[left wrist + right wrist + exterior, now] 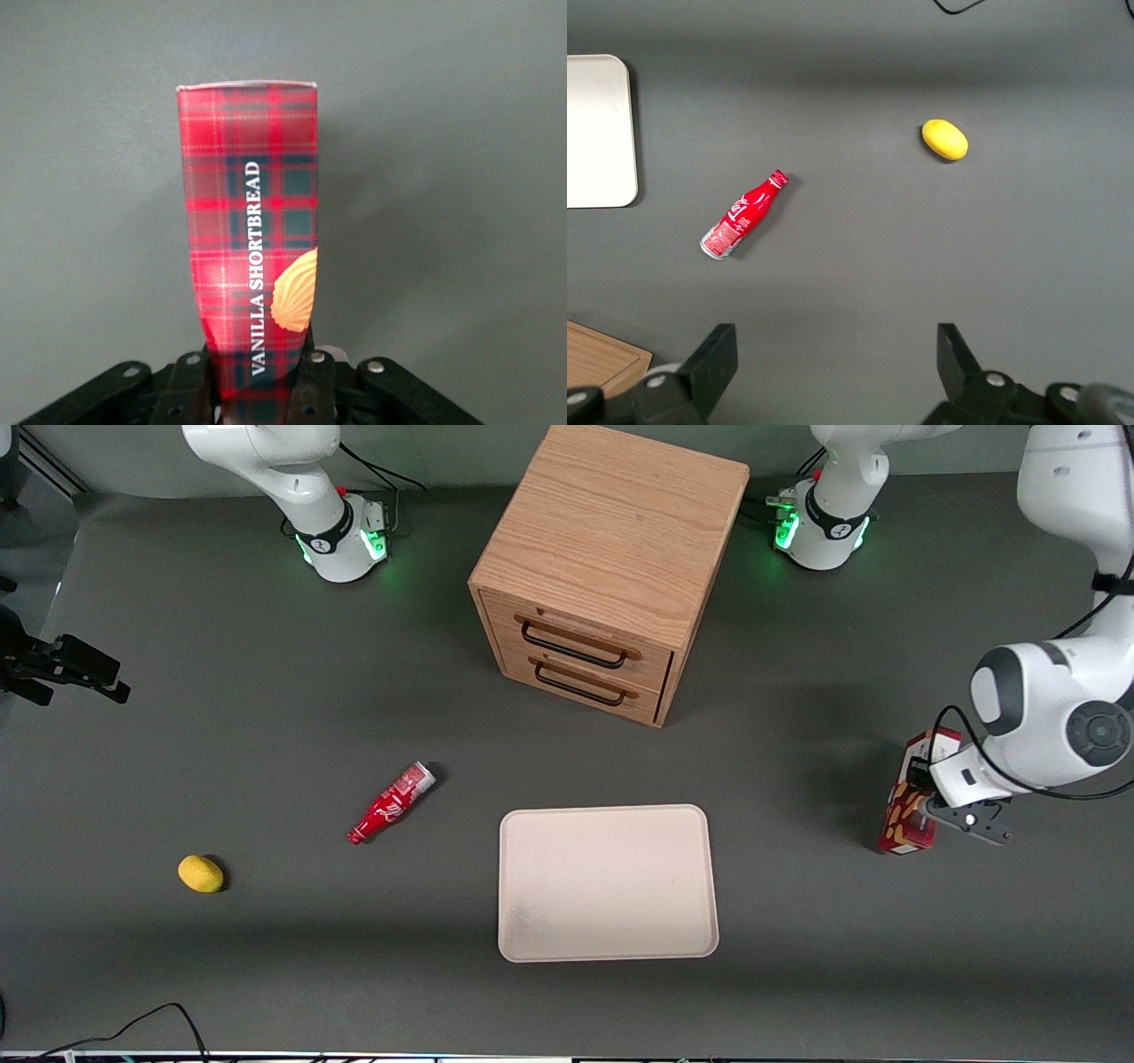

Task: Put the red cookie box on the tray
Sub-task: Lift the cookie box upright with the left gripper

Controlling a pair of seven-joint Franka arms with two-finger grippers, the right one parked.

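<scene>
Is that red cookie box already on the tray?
No. The red cookie box is in the end effector, toward the working arm's end; the tray holds nothing.

White left arm with grey joint caps, black cable, black pincer [941, 808].

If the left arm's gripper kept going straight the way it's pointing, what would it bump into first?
The gripper is shut on the red cookie box, which sticks out ahead of it. Past the box's end, the wrist view shows only bare grey table, so the box would probably touch that first.
</scene>
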